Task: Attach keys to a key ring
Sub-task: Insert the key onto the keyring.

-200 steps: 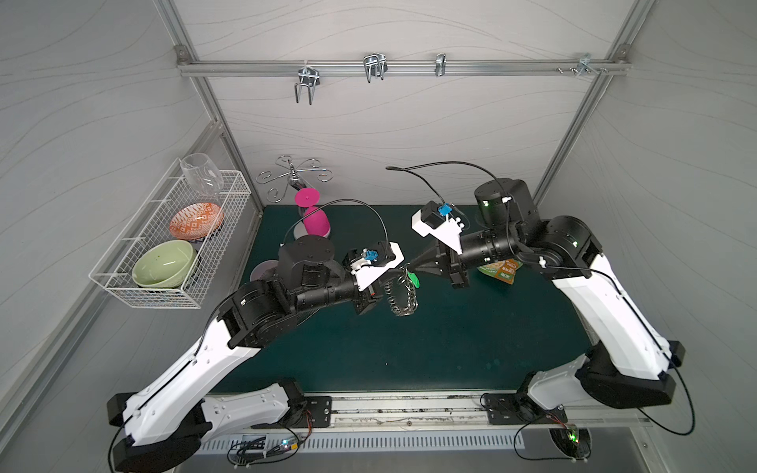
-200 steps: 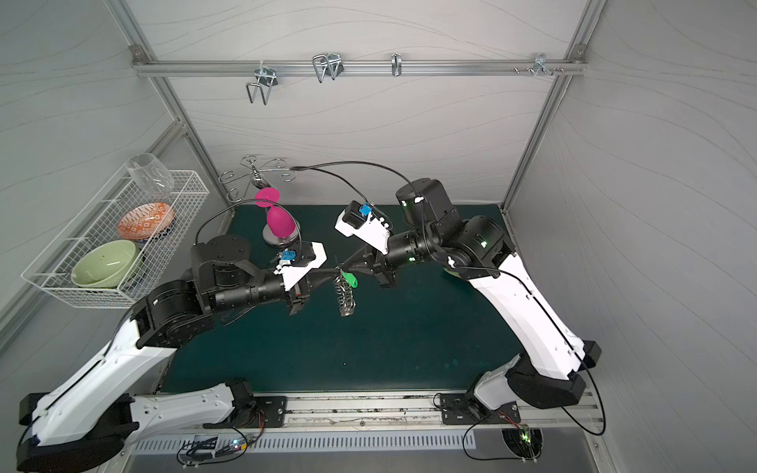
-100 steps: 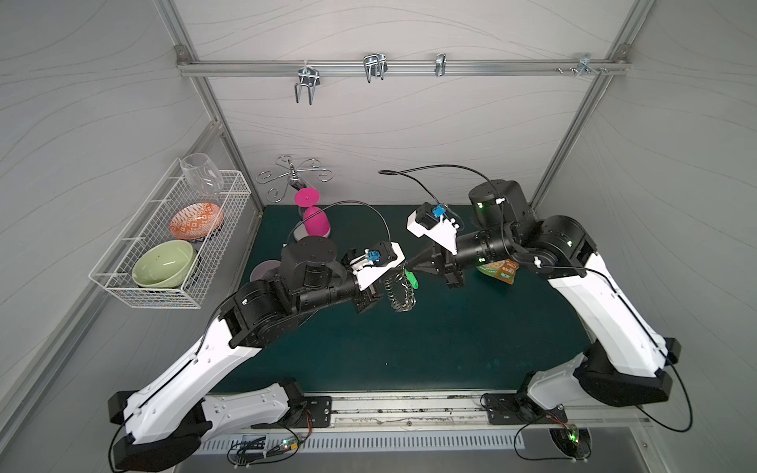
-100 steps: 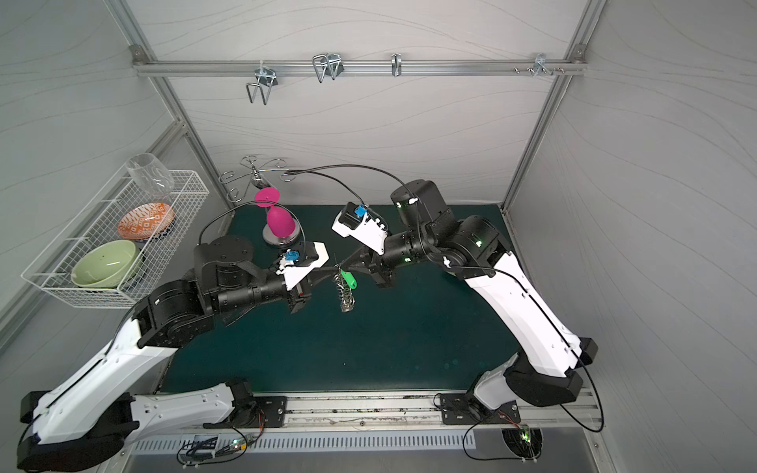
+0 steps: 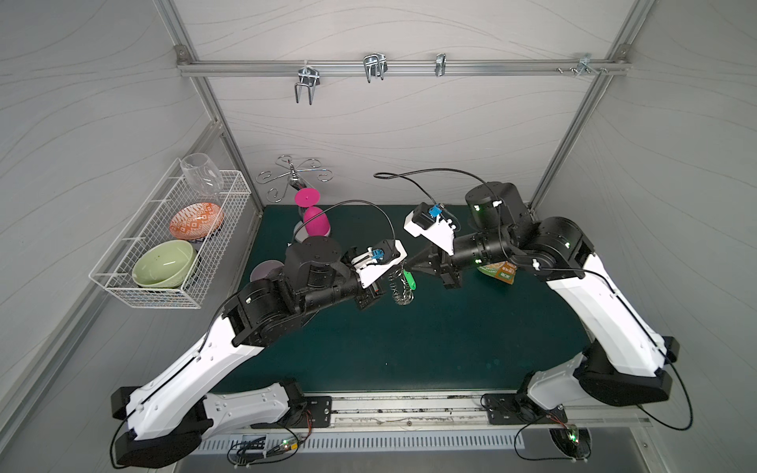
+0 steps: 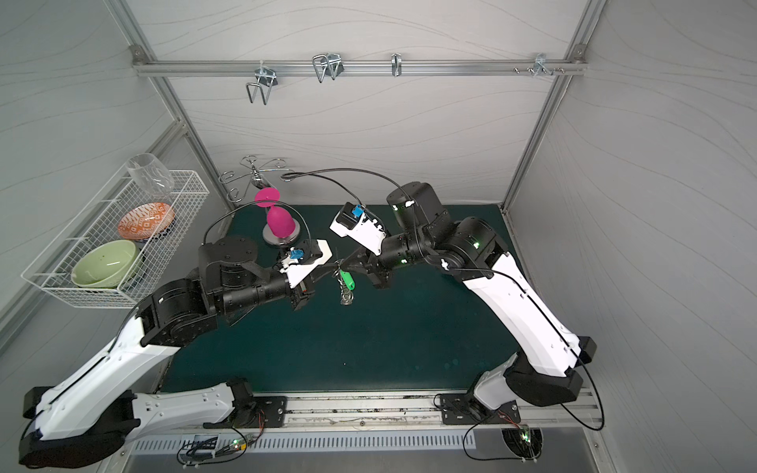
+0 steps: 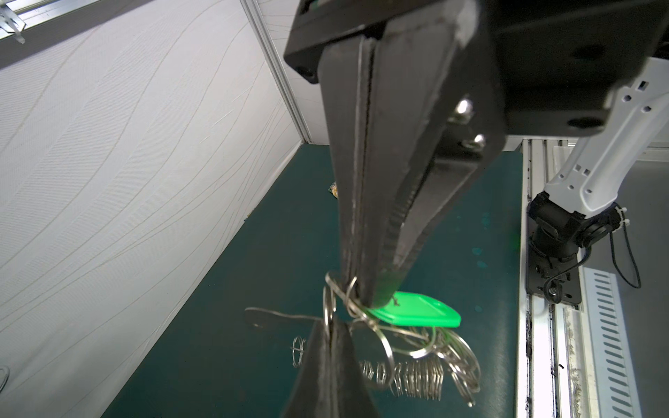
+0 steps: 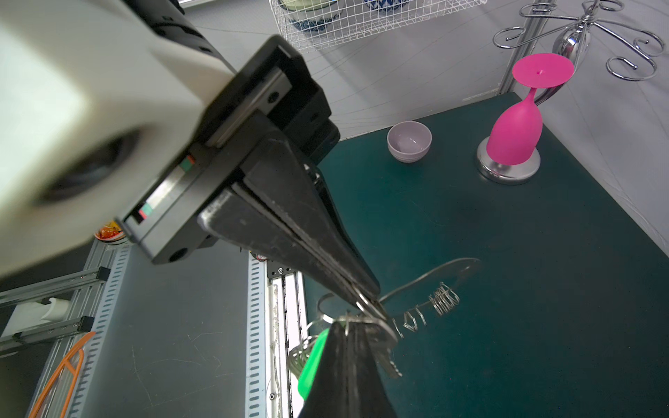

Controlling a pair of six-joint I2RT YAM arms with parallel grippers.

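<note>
Both grippers meet tip to tip in mid-air over the green mat. The key ring hangs between them, its grey plate edge-on and its silver wire rings bunched below. My left gripper is shut on one wire ring. My right gripper is shut at the loop end of the bright green keys, which stick out beside its fingers. The loop itself is hidden in the tangle of rings.
A green-orange snack packet lies under the right forearm. An upturned pink glass on a metal stand and a small lilac bowl sit at the back left. A wire basket with bowls hangs on the left wall.
The right arm has crept a little to the left, closer to the left gripper. The hanging key ring and green keys have barely shifted. Both grippers stay shut.
</note>
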